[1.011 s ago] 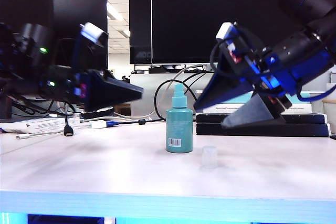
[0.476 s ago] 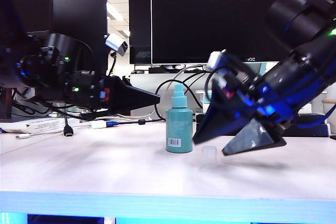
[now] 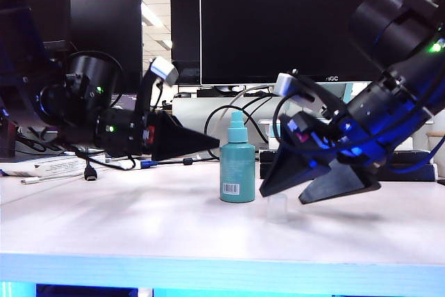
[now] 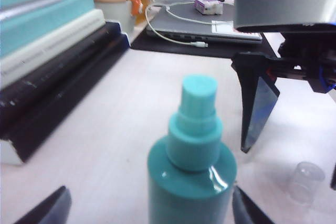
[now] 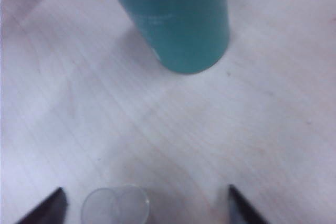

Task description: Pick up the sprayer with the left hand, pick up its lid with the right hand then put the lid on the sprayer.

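Now I see the sprayer [image 3: 237, 165] upright mid-table, the lid [image 3: 277, 208] standing just right of it. My left gripper [image 3: 208, 145] hovers spread wide at the sprayer's left, touching nothing; my right gripper [image 3: 281, 193] hangs agape over the lid.

A teal sprayer [image 3: 237, 168] with a white barcode label is seen at centre; a clear lid [image 3: 277, 208] beside it; black grippers, blue-lit at right; a pale table [image 3: 139, 220].
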`<state>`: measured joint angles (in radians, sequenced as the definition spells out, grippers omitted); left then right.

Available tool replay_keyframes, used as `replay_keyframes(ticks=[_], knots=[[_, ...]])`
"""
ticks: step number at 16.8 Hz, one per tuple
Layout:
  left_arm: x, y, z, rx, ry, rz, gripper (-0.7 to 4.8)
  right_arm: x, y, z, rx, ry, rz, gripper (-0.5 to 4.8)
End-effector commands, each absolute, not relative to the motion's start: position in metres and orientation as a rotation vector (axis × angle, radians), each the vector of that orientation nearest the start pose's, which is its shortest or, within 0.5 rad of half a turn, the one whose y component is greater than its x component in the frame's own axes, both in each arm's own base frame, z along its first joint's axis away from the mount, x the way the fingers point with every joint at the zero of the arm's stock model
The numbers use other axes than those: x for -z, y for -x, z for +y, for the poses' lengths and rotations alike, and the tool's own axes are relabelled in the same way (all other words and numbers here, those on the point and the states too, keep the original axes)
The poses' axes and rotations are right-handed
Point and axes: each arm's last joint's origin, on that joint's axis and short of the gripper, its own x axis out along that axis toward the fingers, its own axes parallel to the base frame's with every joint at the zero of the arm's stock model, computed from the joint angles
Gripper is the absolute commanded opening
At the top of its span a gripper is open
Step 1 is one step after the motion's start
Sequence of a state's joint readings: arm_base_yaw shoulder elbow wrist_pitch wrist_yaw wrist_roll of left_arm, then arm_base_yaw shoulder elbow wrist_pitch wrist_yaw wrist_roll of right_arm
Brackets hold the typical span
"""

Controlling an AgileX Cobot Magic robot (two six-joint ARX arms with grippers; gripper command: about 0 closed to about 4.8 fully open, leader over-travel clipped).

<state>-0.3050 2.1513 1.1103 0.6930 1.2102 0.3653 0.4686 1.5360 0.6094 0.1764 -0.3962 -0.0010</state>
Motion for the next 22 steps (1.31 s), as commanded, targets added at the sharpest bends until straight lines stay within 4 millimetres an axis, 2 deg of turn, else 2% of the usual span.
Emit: replay_keyframes(ticks=[1, 4, 9, 12, 13, 14, 15, 16, 17, 20, 22], knots=[[-0.112, -0.385, -0.156, 1.549, -0.121, 0.074, 4.08, -0.136, -0.242, 0.138, -0.842, 0.029, 0.783, 3.64], [-0.114, -0.386, -0.163, 1.555, -0.126, 0.072, 4.08, -0.136, -0.244, 0.139, -0.853, 0.024, 0.77, 3.64], [-0.107, -0.385, -0.193, 1.612, -0.118, 0.109, 4.08, -0.135, -0.244, 0.138, -0.849, 0.026, 0.777, 3.61], [-0.105, -0.384, -0.196, 1.593, -0.126, 0.12, 4.03, -0.135, -0.244, 0.138, -0.845, 0.028, 0.778, 2.95], [-0.104, -0.385, -0.195, 1.587, -0.126, 0.123, 4.03, -0.135, -0.244, 0.138, -0.827, 0.036, 0.778, 2.94], [-0.104, -0.385, -0.194, 1.573, -0.129, 0.13, 3.92, -0.134, -0.244, 0.138, -0.827, 0.036, 0.779, 2.9], [-0.104, -0.385, -0.194, 1.573, -0.129, 0.13, 3.66, -0.134, -0.244, 0.138, -0.827, 0.037, 0.779, 2.55], [-0.104, -0.385, -0.194, 1.573, -0.13, 0.13, 3.28, -0.134, -0.244, 0.138, -0.831, 0.044, 0.776, 1.89], [-0.104, -0.385, -0.194, 1.573, -0.13, 0.13, 3.06, -0.134, -0.244, 0.138, -0.833, 0.05, 0.772, 1.75], [-0.103, -0.386, -0.194, 1.537, -0.157, 0.131, 2.68, -0.132, -0.245, 0.138, -0.816, 0.061, 0.777, 1.74], [-0.102, -0.386, -0.193, 1.536, -0.154, 0.138, 2.67, -0.133, -0.246, 0.138, -0.808, 0.064, 0.76, 1.74]])
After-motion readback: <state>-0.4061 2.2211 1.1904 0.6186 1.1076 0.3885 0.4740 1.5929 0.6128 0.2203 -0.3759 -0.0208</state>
